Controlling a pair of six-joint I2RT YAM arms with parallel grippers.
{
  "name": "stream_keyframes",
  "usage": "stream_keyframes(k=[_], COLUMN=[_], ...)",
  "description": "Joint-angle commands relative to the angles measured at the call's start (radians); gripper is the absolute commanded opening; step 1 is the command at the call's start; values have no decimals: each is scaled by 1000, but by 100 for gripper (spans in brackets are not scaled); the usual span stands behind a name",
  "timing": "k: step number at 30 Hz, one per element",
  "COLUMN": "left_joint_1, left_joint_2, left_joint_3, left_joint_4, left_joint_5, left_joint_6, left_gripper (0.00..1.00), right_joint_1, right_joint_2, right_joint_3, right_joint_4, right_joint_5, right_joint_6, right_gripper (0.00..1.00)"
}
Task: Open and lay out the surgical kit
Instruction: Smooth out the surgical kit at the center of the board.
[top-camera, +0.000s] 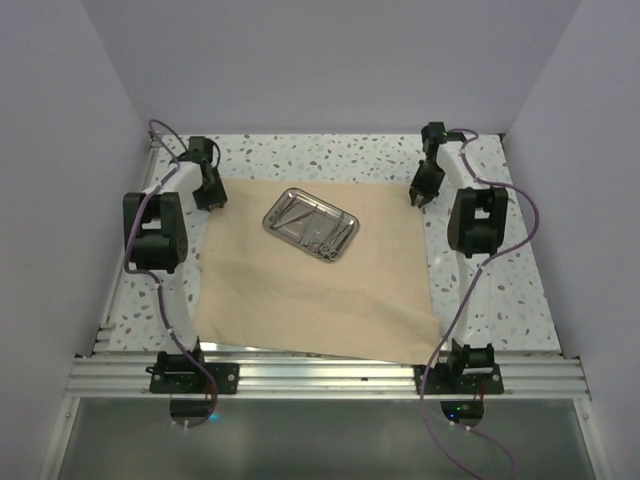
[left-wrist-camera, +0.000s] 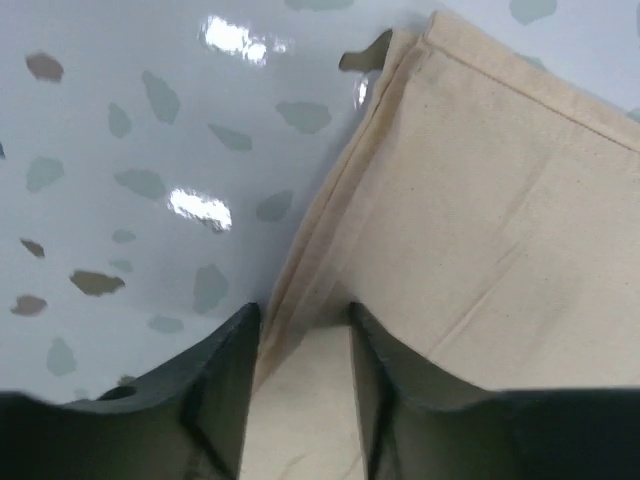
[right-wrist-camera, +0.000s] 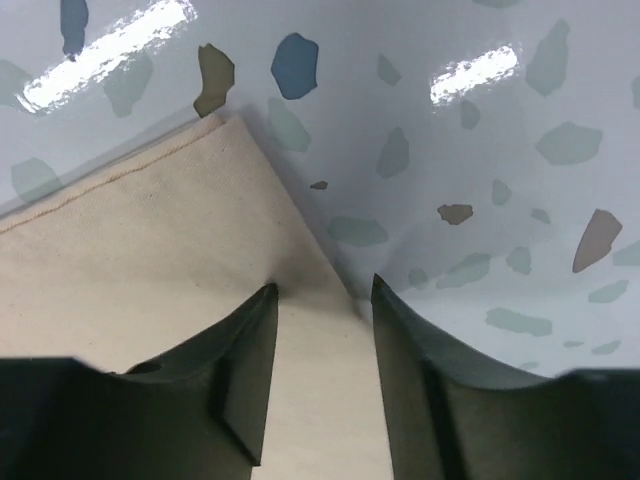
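The beige cloth wrap (top-camera: 300, 290) lies spread flat on the speckled table (top-camera: 505, 300), with the steel tray (top-camera: 352, 222) on its far half holding slim silver instruments (top-camera: 312, 228). The left gripper (left-wrist-camera: 303, 315) sits at the wrap's far-left corner and the right gripper (right-wrist-camera: 322, 290) at its far-right corner. Each has its jaws apart, straddling the hemmed edge with cloth between the fingers.

1. Left arm (top-camera: 160, 235) and right arm (top-camera: 475, 215): white links, bulky black joint housings.
2. Thin purple cables (top-camera: 537, 213) loop alongside each arm.
3. Black base brackets (top-camera: 190, 377) are bolted onto the aluminium rail (top-camera: 320, 378), with small lights glowing just below it.
4. The fingers (left-wrist-camera: 215, 390) are dark, matte and wedge-shaped.
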Motion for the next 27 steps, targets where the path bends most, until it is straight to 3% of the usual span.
stream_keyframes(k=[1, 3, 4, 5, 10, 14, 17, 20, 23, 26, 27], left_joint_1=[44, 44, 47, 45, 51, 76, 83, 83, 87, 88, 88], left_joint_2=[70, 108, 121, 147, 188, 219, 198, 213, 225, 190, 175], left_joint_3=[40, 81, 100, 119, 277, 392, 382, 420, 462, 477, 474], left_joint_4=[27, 15, -5, -19, -43, -30, 78, 156, 177, 191, 194], left_joint_5=[87, 112, 124, 124, 117, 91, 94, 118, 132, 146, 141], left_joint_6=[10, 14, 16, 14, 2, -49, -88, -133, -168, -167, -165], left_gripper=[40, 22, 2, 0, 0, 0, 0, 0, 0, 19, 27], right_joint_1=[7, 7, 7, 7, -9, -30, -29, -30, -30, -29, -29], right_joint_2=[87, 114, 143, 160, 233, 201, 173, 226, 213, 145, 118], right_joint_3=[56, 87, 140, 170, 378, 382, 337, 458, 434, 365, 292], right_joint_4=[26, 17, 2, -3, 23, 173, 349, 406, 521, 502, 495], right_joint_5=[-101, -114, -116, -118, -144, -115, -78, -21, 13, 48, 45], right_joint_6=[9, 12, 15, 15, 62, 150, 165, 202, 232, 230, 226], right_gripper=[20, 0, 0, 0, 0, 0, 0, 0, 0, 0, 6])
